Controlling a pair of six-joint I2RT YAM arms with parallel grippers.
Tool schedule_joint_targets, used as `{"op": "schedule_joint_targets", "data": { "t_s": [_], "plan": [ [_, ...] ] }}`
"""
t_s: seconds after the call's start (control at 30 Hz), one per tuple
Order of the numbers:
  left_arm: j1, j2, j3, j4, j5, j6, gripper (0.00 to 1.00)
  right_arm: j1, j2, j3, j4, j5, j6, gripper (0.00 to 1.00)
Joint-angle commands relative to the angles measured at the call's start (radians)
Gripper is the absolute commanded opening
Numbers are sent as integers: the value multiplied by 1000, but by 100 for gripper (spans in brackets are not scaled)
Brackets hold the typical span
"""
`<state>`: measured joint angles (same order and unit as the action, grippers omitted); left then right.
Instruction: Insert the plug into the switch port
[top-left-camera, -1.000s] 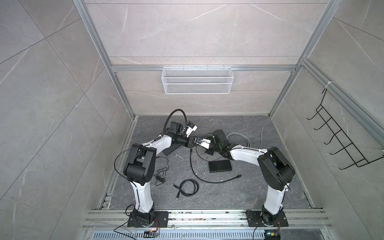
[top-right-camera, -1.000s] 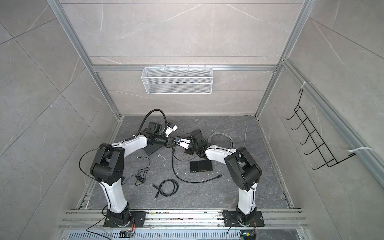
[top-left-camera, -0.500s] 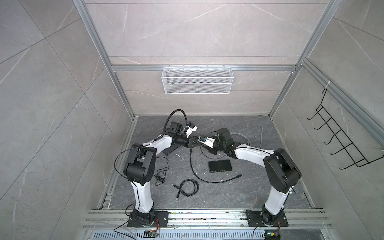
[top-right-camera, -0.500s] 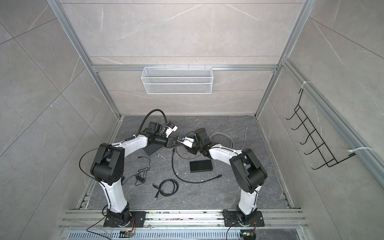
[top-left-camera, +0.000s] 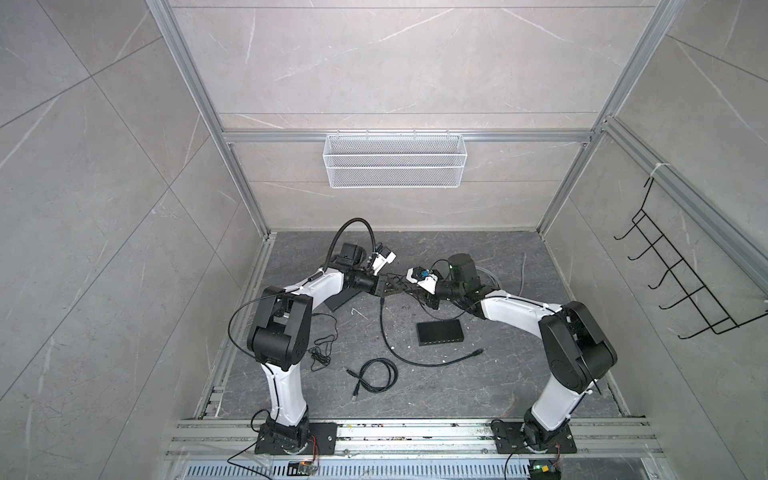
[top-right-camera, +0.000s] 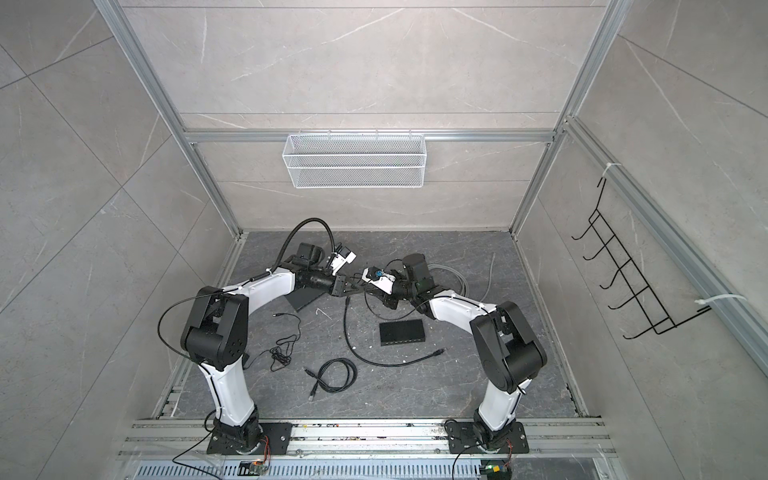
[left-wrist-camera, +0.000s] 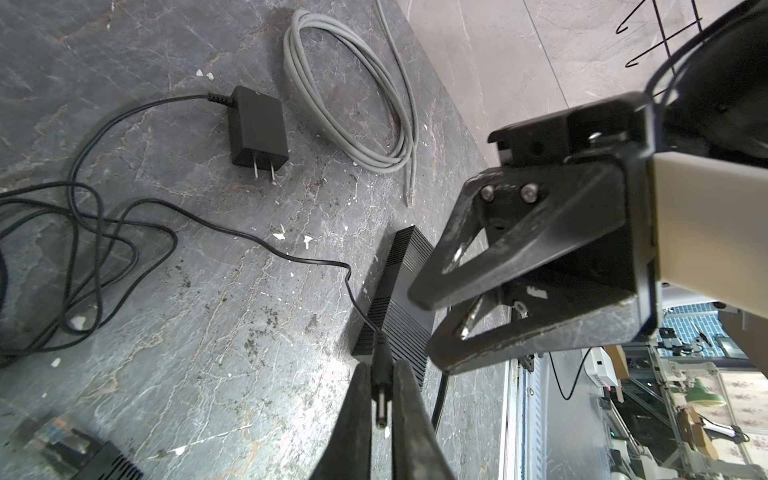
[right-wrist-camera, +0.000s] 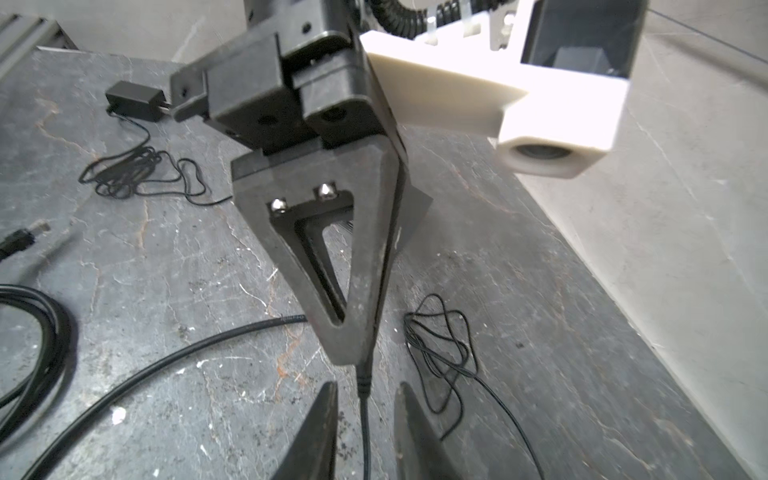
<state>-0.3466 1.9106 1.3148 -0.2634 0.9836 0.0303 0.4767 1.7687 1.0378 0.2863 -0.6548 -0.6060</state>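
Both top views are evenly lit with soft light from overhead. There are barely any shadows, just faint darker patches on the floor (top-left-camera: 498, 382) under the arms (top-left-camera: 511, 313). The pale walls (top-left-camera: 104, 208) stay bright without clipping. It's a wide lens though, so the frame posts (top-left-camera: 201, 104) splay outward toward the edges.

The left wrist view is pretty crisp. The floor marbling and the plug (left-wrist-camera: 381, 374) are sharp, and only the left fingers (left-wrist-camera: 351, 436) right at the lens go soft. The corners are stretched.

The right wrist view is the worst, a little soft but still readable. The white mount (right-wrist-camera: 457, 95) is blown out with glare, and the right fingers (right-wrist-camera: 320, 436) are out of focus.
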Motion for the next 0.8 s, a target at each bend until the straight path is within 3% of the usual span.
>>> {"op": "schedule_joint_targets", "data": {
  "t_s": [0.0,0.43,0.77],
  "plan": [
    [6,-10,39,-31,55,32,4,-6,34,-8,68,-72,41,26],
    [6,-12,45,-25,65,14,3,-7,72,20,64,-54,29,21],
    [6,-22,44,-21,82,10,3,-7,77,37,28,-26,9,23]
  ]
}}
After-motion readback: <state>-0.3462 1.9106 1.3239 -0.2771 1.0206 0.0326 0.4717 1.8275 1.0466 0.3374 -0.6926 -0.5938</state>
